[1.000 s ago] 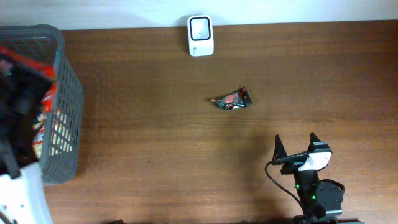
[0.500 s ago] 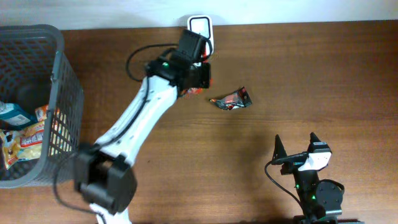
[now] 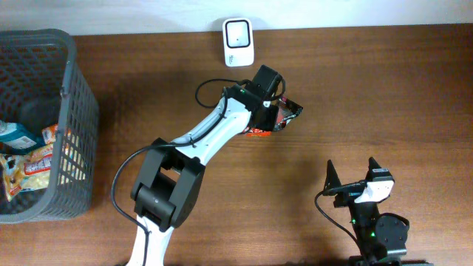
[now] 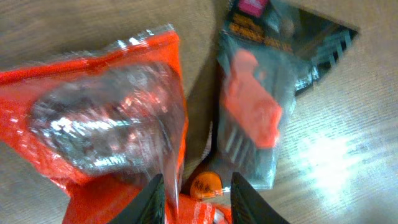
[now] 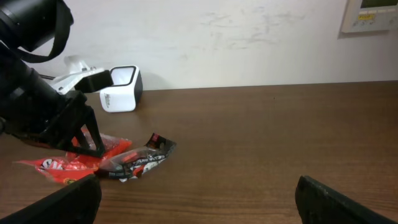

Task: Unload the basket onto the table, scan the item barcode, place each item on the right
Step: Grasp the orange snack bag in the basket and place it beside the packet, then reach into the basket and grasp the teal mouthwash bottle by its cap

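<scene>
White left arm (image 3: 214,133) stretched, gripper (image 4: 196,198) over orange packet (image 4: 106,118).

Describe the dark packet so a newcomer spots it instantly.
Start at the white scanner at the table's far edge and come toward mid-table, where two packets lie side by side. It is the dark packet with an orange figure; the other is an orange-red packet.

Light: bright, even over the table (image 3: 384,89).
Glare: white patch on the wood right of the orange packet (image 4: 93,124); its foil glints.
Blur: left wrist view soft all over.
</scene>
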`<state>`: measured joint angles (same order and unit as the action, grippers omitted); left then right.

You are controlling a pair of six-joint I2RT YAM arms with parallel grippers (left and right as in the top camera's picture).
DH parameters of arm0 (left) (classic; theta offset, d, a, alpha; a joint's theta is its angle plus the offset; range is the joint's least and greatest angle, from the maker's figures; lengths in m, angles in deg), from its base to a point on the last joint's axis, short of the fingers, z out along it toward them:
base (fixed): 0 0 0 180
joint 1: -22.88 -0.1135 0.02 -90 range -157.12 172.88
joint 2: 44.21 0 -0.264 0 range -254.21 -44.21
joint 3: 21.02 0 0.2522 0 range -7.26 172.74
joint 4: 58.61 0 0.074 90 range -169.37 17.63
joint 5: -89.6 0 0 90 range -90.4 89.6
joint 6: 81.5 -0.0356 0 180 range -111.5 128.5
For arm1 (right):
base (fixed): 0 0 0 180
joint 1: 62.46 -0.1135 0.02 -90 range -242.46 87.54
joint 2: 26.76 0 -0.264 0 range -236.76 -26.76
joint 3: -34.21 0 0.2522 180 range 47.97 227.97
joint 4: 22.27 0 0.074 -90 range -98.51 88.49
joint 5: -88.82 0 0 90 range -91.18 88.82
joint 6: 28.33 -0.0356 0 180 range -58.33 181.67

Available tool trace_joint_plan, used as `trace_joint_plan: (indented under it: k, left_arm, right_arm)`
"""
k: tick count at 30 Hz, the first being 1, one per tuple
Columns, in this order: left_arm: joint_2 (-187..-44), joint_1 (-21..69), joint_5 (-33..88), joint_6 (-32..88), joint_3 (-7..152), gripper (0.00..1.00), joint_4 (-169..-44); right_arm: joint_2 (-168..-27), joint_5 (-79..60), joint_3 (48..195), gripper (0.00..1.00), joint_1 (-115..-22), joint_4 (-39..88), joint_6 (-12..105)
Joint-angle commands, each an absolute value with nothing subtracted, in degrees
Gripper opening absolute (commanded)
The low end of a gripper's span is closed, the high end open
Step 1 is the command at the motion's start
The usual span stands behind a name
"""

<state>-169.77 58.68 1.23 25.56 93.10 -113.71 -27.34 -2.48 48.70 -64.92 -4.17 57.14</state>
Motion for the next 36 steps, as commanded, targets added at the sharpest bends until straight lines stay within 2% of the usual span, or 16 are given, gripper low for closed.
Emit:
trace_joint_plan:
  k: [1,3,6,7,8,10,11,14,19,24,27,31,36]
  left_arm:
    - [-170.18,58.3,2.22,25.1,100.99,0.34,-119.24]
    - [-170.18,57.5,2.19,25.1,107.87,0.35,-125.06]
    - [-170.18,55.48,-0.6,25.08,121.43,0.48,-136.36]
    - [-170.18,54.54,-2.64,25.06,126.02,0.54,-141.06]
    - [-170.18,53.32,-5.46,25.08,131.46,0.71,-146.3]
    - [-170.18,50.98,-8.56,25.06,140.16,0.79,-153.21]
    - [-170.18,48.99,-10.2,25.06,146.69,0.88,-158.13]
    - [-170.18,42.83,-12.25,25.1,160.86,0.99,-169.08]
    - [-165.68,28.21,-6.9,25.5,162.54,0.99,-169.1]
    - [-159.74,17.13,-5.74,20.8,159.22,0.99,-169.1]
    - [-154.01,9.78,-6.4,22.0,150.26,0.99,-169.1]
    - [-152.13,-1.56,-8.8,33.24,137.95,0.99,-168.46]
    - [-152.24,-9.43,-7.01,41.28,117.3,0.99,-156.92]
  right_arm:
    - [-26.97,-1.97,48.29,0.98,-64.96,-3.95,56.94]
    - [-26.97,-1.97,48.29,0.98,-64.96,-3.95,56.94]
    - [-26.97,-2.0,48.29,0.98,-64.98,-3.95,56.94]
    - [-26.97,-1.97,48.29,0.98,-64.96,-3.95,56.94]
    - [-26.97,-2.0,48.29,0.98,-64.98,-3.95,56.94]
    - [-26.97,-1.97,48.29,0.98,-64.98,-3.95,56.94]
    - [-26.97,-1.97,48.29,0.98,-64.96,-3.95,56.94]
    - [-26.97,-2.0,48.29,0.98,-64.96,-3.95,56.94]
    - [-26.97,-1.97,48.29,0.98,-64.98,-3.95,56.94]
    - [-26.97,-1.97,48.29,0.98,-64.98,-3.95,56.94]
    - [-26.97,-1.97,48.29,0.98,-64.96,-3.95,56.94]
    - [-26.97,-1.97,48.29,0.98,-64.98,-3.95,56.94]
    - [-26.97,-1.97,48.29,0.98,-64.98,-3.95,56.94]
